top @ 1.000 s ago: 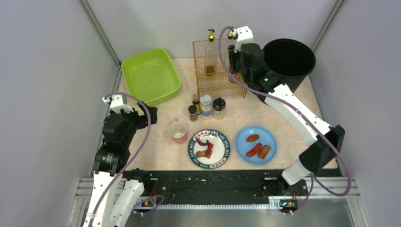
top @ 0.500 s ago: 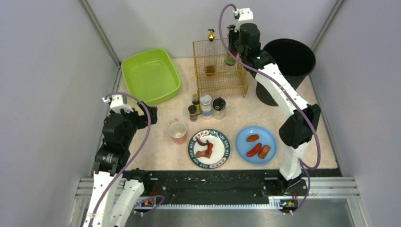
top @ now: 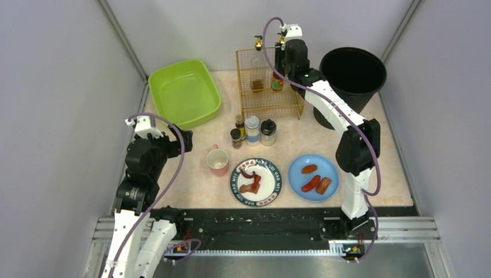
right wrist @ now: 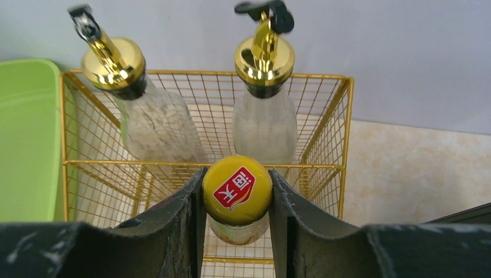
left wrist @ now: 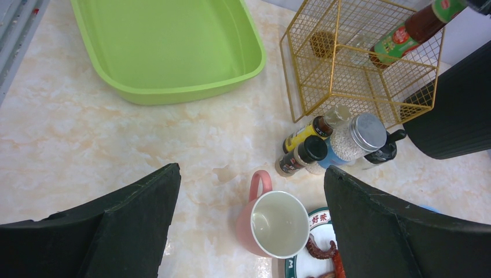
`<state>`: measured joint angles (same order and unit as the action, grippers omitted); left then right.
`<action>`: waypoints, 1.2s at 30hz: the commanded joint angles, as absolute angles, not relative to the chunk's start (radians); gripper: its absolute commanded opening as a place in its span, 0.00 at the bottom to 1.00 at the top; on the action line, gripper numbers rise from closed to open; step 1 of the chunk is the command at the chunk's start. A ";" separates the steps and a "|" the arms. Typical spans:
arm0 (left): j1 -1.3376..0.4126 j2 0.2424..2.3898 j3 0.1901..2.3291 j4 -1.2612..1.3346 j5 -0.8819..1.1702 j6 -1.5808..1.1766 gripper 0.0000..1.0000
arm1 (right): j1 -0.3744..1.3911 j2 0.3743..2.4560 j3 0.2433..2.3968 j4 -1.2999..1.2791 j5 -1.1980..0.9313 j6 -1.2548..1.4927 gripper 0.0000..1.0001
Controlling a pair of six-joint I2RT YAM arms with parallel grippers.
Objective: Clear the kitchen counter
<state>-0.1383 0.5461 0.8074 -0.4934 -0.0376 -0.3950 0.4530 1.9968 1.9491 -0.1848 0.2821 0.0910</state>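
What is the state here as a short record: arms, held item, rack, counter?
right gripper: fingers shut on the yellow-capped bottle
bottle: tilted, lower part inside the gold wire rack
rack also holds: two gold-spouted dispenser bottles
left gripper: open, holding nothing, near the pink mug
kitchen counter: green tub, spice jars, patterned plate with food, blue plate with sausages
black bin: right of the rack
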 commanded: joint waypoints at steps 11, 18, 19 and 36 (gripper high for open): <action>-0.141 0.554 0.817 -0.472 -0.038 -0.394 0.98 | 0.421 1.989 1.839 0.063 0.279 0.134 0.00; -0.141 0.553 0.818 -0.471 -0.039 -0.394 0.98 | 0.410 2.018 1.836 0.052 0.291 0.131 0.00; -0.141 0.553 0.818 -0.472 -0.039 -0.394 0.98 | 0.410 2.023 1.836 0.052 0.296 0.130 0.00; -0.140 0.552 0.816 -0.473 -0.043 -0.393 0.98 | 0.407 2.005 1.809 0.021 0.276 0.128 0.49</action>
<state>-0.1383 0.5526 0.8074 -0.4938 -0.0402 -0.3946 0.4160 2.0567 1.8057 -0.0734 0.2855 0.1162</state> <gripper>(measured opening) 0.983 0.436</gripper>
